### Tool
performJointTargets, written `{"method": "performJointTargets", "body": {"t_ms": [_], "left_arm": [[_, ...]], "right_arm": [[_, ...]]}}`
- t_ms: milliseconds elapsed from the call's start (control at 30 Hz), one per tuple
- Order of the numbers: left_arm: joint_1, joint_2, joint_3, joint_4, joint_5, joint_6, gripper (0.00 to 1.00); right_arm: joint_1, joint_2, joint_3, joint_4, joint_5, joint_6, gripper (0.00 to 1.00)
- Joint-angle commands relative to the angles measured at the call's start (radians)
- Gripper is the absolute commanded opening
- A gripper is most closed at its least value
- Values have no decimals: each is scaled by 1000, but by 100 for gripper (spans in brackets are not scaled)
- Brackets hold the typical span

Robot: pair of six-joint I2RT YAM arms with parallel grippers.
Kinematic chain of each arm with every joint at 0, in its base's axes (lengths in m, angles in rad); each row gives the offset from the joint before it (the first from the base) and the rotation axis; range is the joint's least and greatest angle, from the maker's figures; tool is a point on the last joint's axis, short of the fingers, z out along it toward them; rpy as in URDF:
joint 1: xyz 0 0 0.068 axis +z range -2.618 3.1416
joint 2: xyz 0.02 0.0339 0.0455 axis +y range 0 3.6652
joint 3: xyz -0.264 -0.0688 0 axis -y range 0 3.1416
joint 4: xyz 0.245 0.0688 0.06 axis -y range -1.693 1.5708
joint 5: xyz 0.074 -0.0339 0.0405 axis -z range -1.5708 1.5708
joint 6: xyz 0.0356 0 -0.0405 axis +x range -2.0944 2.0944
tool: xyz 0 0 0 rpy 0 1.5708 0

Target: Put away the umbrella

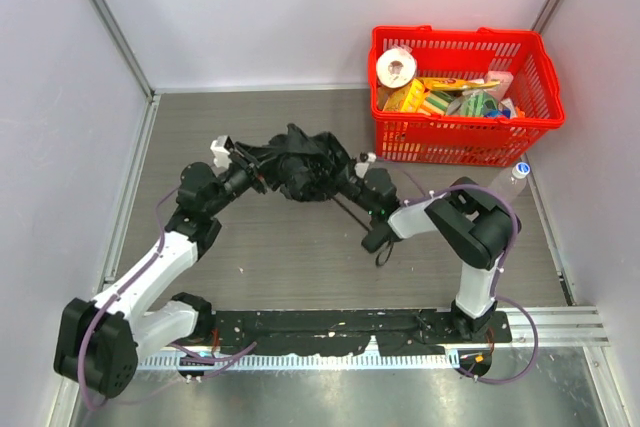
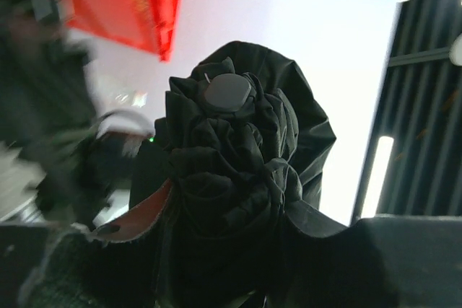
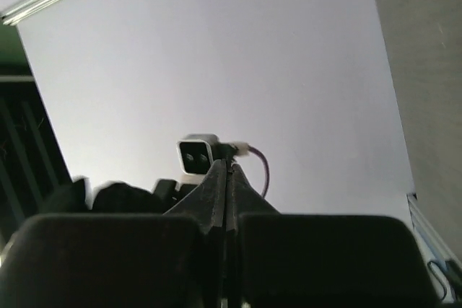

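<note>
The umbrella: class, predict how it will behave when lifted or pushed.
The umbrella canopy is crumpled loose fabric, so it will probably flop and sag. Its thin shaft looks stiff, likely swinging like a lever. With folds bunched unevenly, it seems unlikely to roll.

In the left wrist view the umbrella [image 2: 238, 178] runs off at six o'clock; the red basket [image 2: 115, 1] at eleven is blurred and cropped.

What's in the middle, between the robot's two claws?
The bunched-up black umbrella. In the top view it sits between the left claw, which grips it, and the shut right claw.
</note>
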Motion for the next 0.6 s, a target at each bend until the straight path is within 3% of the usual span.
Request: {"method": "performJointTargets", "body": {"t_ms": [0,200,300,500,567], "left_arm": [[-3,-99,70,-371,195,159,0],[-5,-160,96,-888,176,462,0],[-3,-143,126,-1048,137,589,0],[-5,-114,119,-1033,128,678,0],[-3,-101,174,-1160,37,752,0]], "right_arm": [[-77,-22,109,162,-138,-216,1],[-109,-119,233,-128,-250,-588,1],[-106,-124,276,-188,-288,-668,1],[-65,-68,319,-145,-359,-687,1],[-54,-74,308,-128,-349,-709,1]]}}
